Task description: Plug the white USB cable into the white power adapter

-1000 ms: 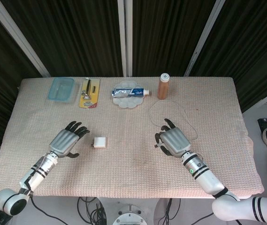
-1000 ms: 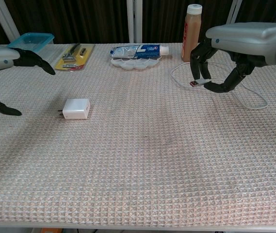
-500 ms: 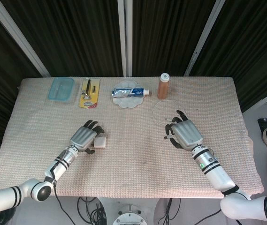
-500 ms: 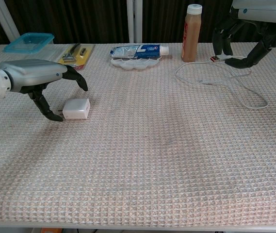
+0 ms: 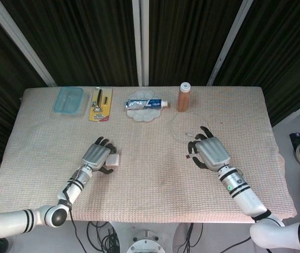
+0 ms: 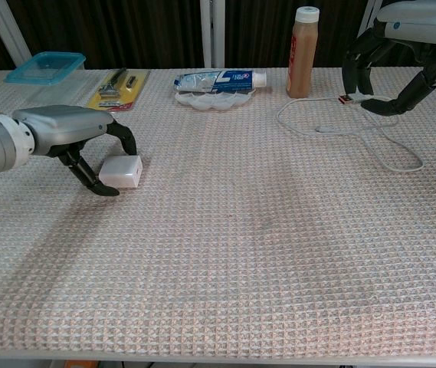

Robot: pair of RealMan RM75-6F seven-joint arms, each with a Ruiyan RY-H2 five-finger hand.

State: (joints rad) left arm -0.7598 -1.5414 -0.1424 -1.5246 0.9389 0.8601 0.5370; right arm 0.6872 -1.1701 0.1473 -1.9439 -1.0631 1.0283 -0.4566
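The white power adapter [image 6: 122,171] [image 5: 114,159] lies on the woven cloth at the left. My left hand [image 6: 58,132] [image 5: 98,156] grips it where it lies, thumb at its near side and fingers curled over its far edge; the prongs are hidden. The white USB cable [image 6: 339,130] [image 5: 174,123] loops on the cloth at the right. Above the table, my right hand [image 6: 424,15] [image 5: 212,152] pinches the cable's plug end [image 6: 345,99], and the cord trails down from it to the cloth.
Along the far edge stand a blue container [image 5: 68,99], a yellow razor pack [image 5: 100,104], a toothpaste tube on a white palette dish [image 5: 145,104] and a brown bottle [image 6: 302,52] close to the cable loop. Bare cloth lies between my two hands.
My left hand has moved right onto the adapter and closed its fingers around it. My right hand has lifted the plug end and carried it right and back, toward the bottle.
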